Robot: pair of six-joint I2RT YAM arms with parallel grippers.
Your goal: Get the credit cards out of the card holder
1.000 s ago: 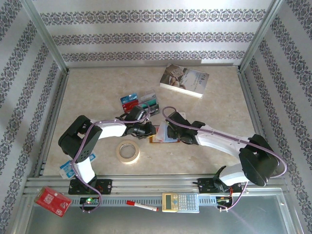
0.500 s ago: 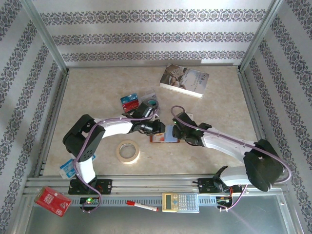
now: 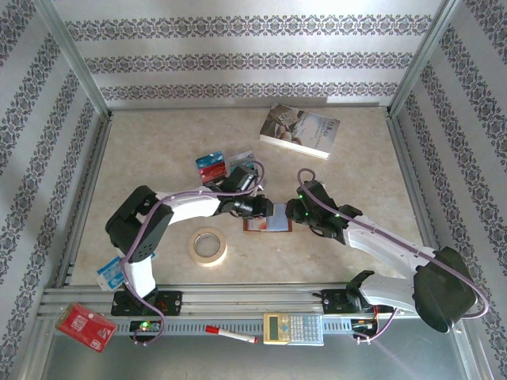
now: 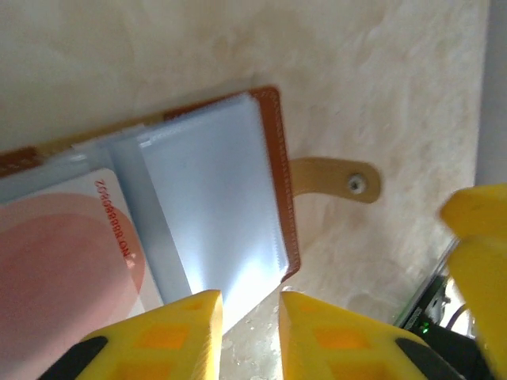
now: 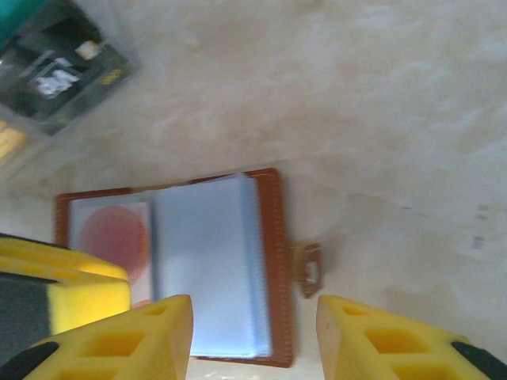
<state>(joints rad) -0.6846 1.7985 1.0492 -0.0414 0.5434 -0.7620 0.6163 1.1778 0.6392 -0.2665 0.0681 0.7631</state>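
Writing in the holder: a row of red characters runs along the edge of the sleeved card [image 4: 71, 261], pale with a pink disc; too soft to read with any certainty
Writing elsewhere: white marks on a dark card [image 5: 63, 71], print on the book [image 3: 299, 129] near the far-right corner, and white marks on the red packet [image 3: 85, 327] on the near rail, all too small to make out
Card holder [image 4: 238, 190]: lying open with clear sleeves up, about the middle of the surface, its snap tab [image 4: 337, 178] flat beside it
Credit cards [image 3: 211, 165]: a blue and red pair lie flat just beyond the holder, toward the far-left
Left arm: folded at the elbow, reaching in from the near-left corner, wrist tipped down over the holder
Left gripper [image 4: 249, 332]: fingers a narrow slit apart with nothing between, over a corner of the sleeves
Right arm: stretched low from the near-right corner, facing the left one across the holder
Right gripper [image 5: 253, 336]: jaws about half spread over the tab side, gripping nothing
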